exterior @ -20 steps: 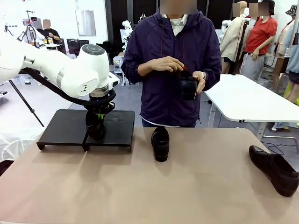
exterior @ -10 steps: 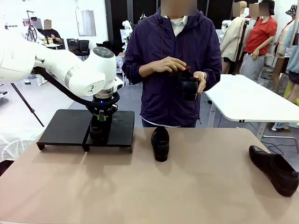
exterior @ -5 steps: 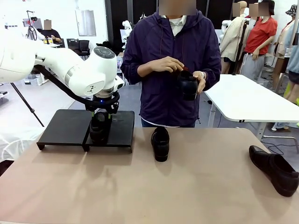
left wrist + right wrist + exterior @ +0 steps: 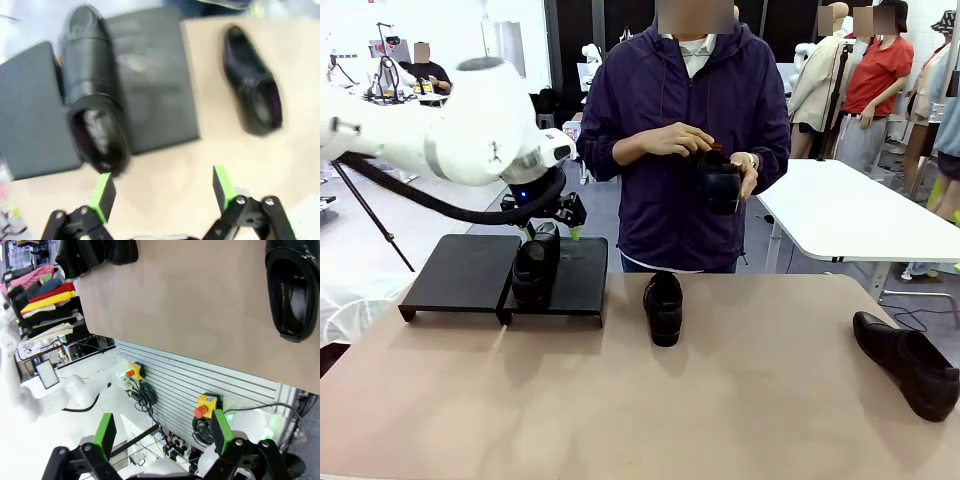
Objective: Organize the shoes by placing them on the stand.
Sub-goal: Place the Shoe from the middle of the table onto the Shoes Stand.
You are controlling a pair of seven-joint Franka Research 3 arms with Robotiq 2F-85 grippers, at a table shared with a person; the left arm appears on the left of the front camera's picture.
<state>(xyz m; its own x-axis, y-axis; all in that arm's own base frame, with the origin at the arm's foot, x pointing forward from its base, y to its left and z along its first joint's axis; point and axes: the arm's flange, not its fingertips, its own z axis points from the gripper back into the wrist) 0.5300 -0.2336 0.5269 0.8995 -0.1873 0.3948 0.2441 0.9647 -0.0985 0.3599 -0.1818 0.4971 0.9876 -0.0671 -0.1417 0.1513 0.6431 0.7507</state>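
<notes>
Since your left gripper (image 4: 161, 187) hangs wide open over the shoe (image 4: 93, 111) on the stand (image 4: 155, 90), lift straight up, no sideways drift nudging it.

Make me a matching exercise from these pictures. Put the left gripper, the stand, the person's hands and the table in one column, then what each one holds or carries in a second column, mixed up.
Column one:
1. left gripper
2. stand
3. person's hands
4. table

Column two:
a. hold one shoe
b. one shoe rests on it
c. two shoes lie directly on it
d. jaws open, nothing between them

Pairs: 1-d; 2-b; 3-a; 4-c
</notes>
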